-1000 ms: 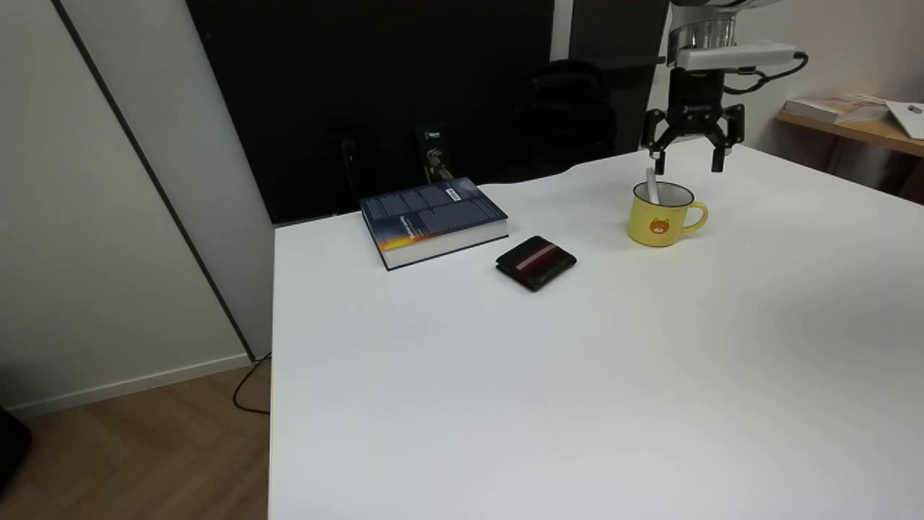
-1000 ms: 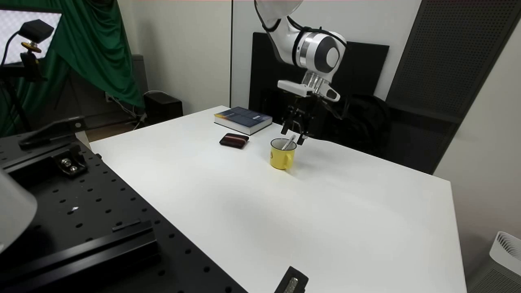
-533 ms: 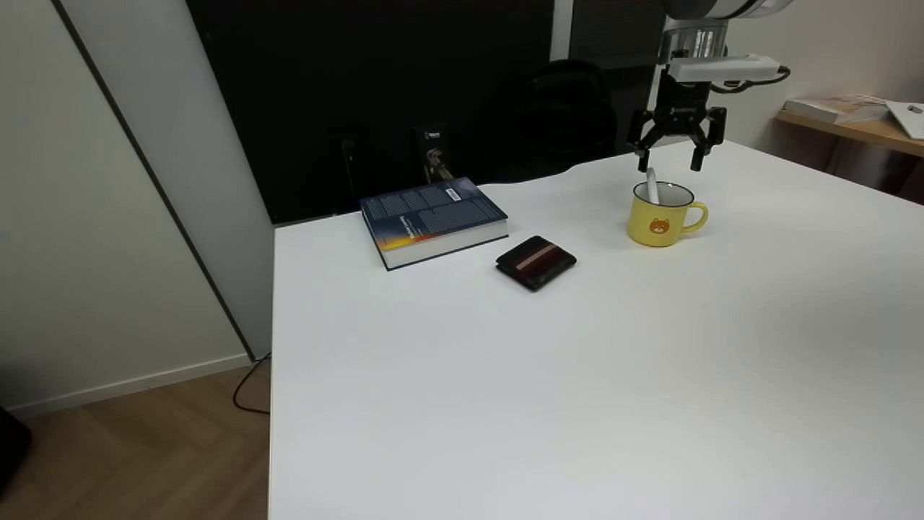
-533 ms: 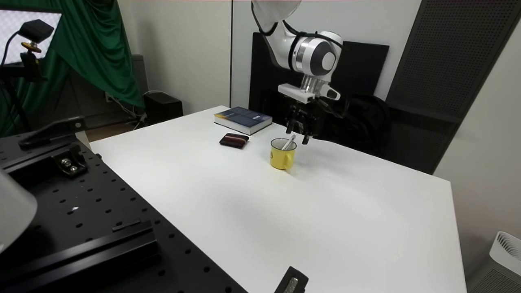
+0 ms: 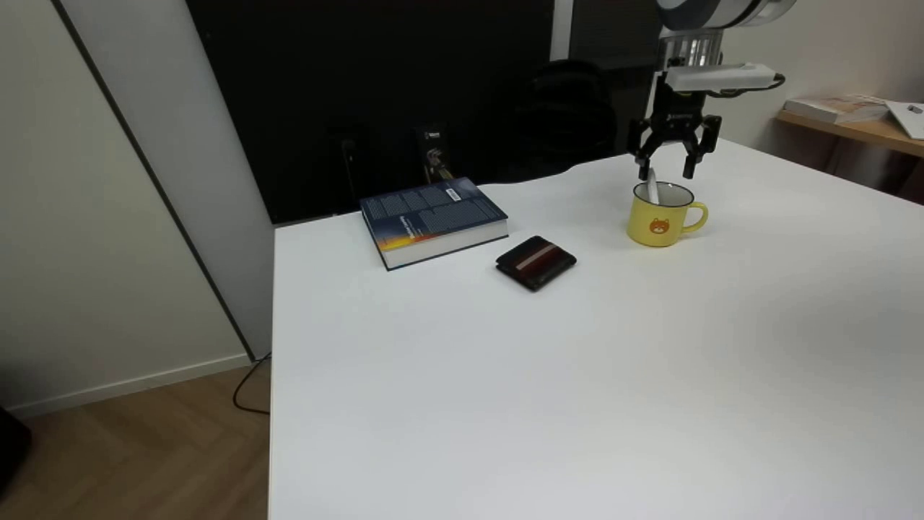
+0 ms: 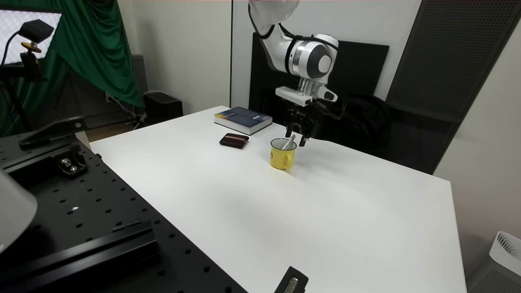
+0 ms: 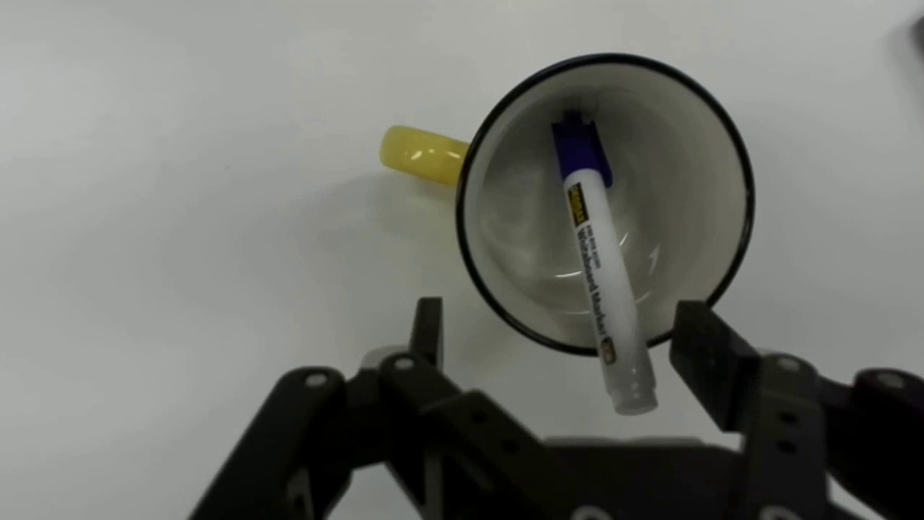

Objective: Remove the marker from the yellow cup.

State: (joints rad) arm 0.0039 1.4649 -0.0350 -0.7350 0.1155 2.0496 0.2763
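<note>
White desk [image 5: 548,397] spreads wide before the yellow cup [image 5: 644,225], its far edge behind; inside leans the marker [image 7: 603,260], cap-down, long axis crossing the rim toward the tool [image 5: 666,173] (jaws apart, holding nothing).

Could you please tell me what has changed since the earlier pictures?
In an exterior view, the fingers have moved down and left, drawing closer together but still apart. Nothing was grasped or released. The marker, yellow cup, book and wallet stayed put.

Black two-fingered gripper [image 5: 666,170], fingers apart; near and below it, round yellow animal-face mug [image 5: 655,222], slim white marker [image 5: 652,188] slanting out
</note>
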